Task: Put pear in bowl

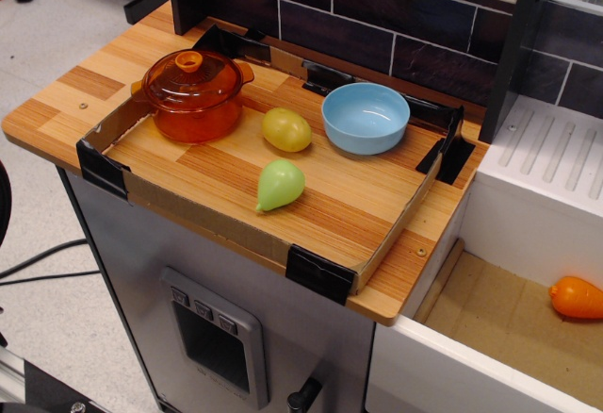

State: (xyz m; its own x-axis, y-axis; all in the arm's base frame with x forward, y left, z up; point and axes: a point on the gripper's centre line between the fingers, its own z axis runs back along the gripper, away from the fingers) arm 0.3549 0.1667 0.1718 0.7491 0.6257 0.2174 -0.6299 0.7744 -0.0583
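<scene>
The pear (279, 185) lies on its side on the wooden counter (377, 286), inside the low cardboard border (179, 208), near the front edge and about in the middle of the board. Its long axis runs diagonally: the pointed tip shows toward the front left and the round end toward the back right. The bowl (366, 117) stands upright and empty behind it, to the back right, well apart from the pear. A rounder yellow fruit (286, 129) sits between them, a little to the left, just beside the bowl, so I judge the carrying path should go over it or to its right. The gripper is not visible in this view, so I cannot say how open it is, whether it holds something, or from which side it is nearer. I find no brand, label or readable writing anywhere.
</scene>
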